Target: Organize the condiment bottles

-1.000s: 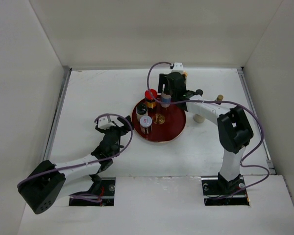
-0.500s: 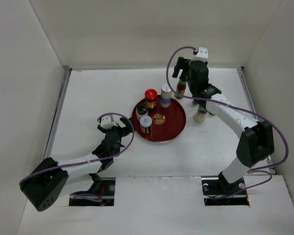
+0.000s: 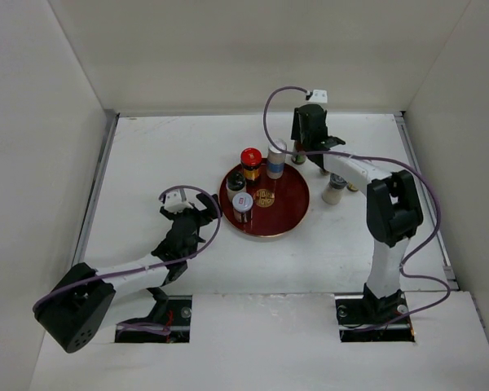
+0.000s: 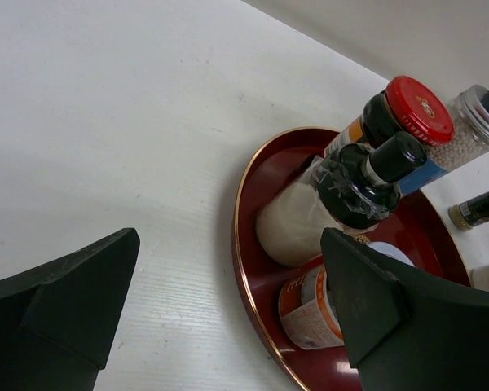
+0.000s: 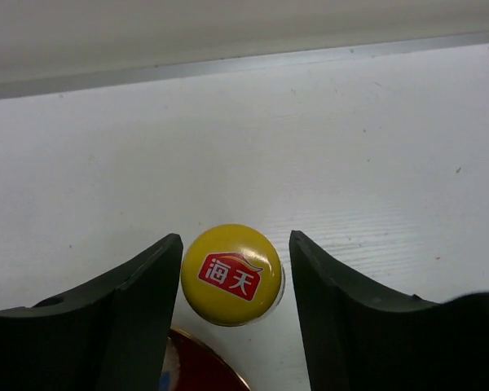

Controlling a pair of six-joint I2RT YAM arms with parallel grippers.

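Observation:
A yellow-capped bottle [image 5: 231, 274] stands on the white table just beyond the red tray's rim [image 5: 204, 362]. My right gripper [image 5: 235, 252] straddles its cap, closing. The left finger [image 5: 138, 301] is almost on the cap, and a narrow gap remains at the right finger [image 5: 342, 301]. In the top view that gripper [image 3: 303, 151] hangs by the tray's [image 3: 289, 220] far right edge. On the tray stand a red-capped jar [image 3: 251, 158], a blue-banded bottle [image 3: 275, 160], a black-capped bottle [image 3: 235, 182] and a white-capped jar [image 3: 243, 204]. My left gripper [image 3: 183, 213] is open and empty, left of the tray.
A tan-capped bottle [image 3: 334, 189] stands on the table right of the tray, under the right forearm. White walls enclose the table on three sides. The left wrist view shows the tray rim [image 4: 253, 277] between the open fingers, with a small dark bottle [image 4: 481, 208] beyond.
The right arm left the tray, rose to the far right, then came down over the yellow-capped bottle with its jaws narrowing. The left arm has hardly moved.

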